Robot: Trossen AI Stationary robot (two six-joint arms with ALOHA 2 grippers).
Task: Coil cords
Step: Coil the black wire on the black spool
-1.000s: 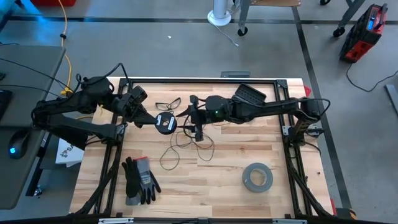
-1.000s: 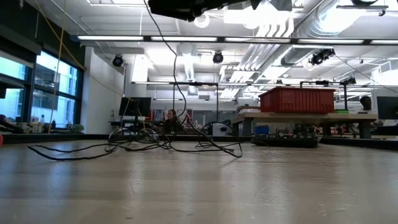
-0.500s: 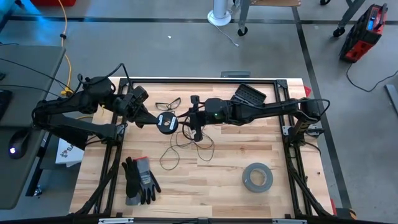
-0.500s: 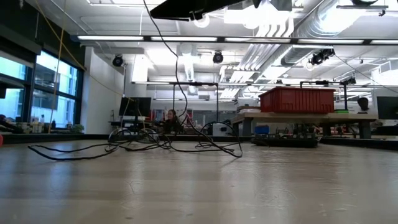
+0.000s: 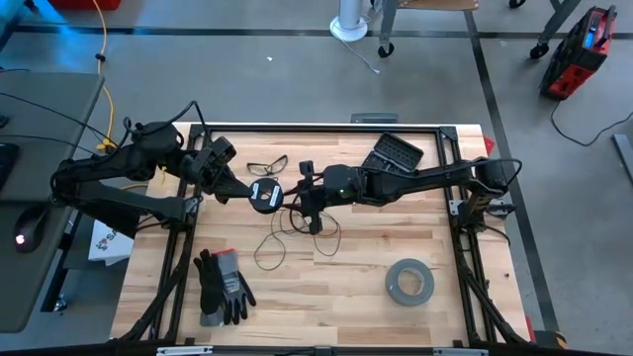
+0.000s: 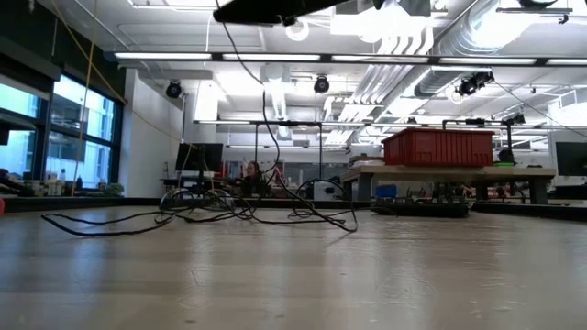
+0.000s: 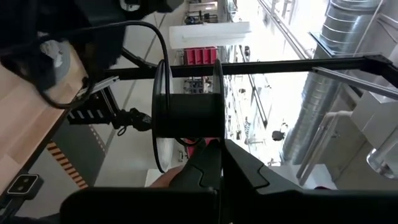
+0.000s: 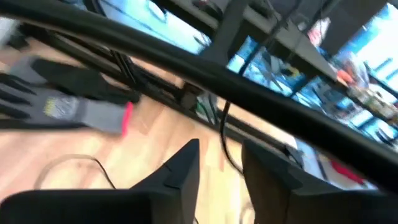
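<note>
— Above the middle of the wooden table (image 5: 396, 316), what do you hold?

— From overhead, my left gripper (image 5: 247, 194) is clamped on the small black spool (image 5: 263, 195), held up just beside the safety glasses (image 5: 266, 164). My right gripper (image 5: 308, 198) sits just on the other side of the spool. The thin dark cord (image 5: 287, 237) runs from there down into loose loops on the boards, between the spool and the grey tape roll (image 5: 409, 281). A pair of grey-and-black gloves (image 5: 222, 285) lies well apart from the spool, toward the table's near edge; a black ridged block (image 5: 397, 151) rests by the far rail.

— And at table height?

— The cord (image 6: 197, 215) sprawls in flat tangles across the boards, and one strand (image 6: 267, 110) climbs straight up toward my arms overhead.

— Your left wrist camera?

— The spool (image 7: 188, 115) fills the middle, gripped by its flange between my closed fingers (image 7: 205, 171), with cord (image 7: 140, 28) arching over it.

— Your right wrist camera?

— My two fingers (image 8: 180, 171) stand narrowly apart, the cord (image 8: 225, 140) running down into the gap. Whether they pinch it I cannot tell. The gloves (image 8: 59, 99) lie beyond.
</note>
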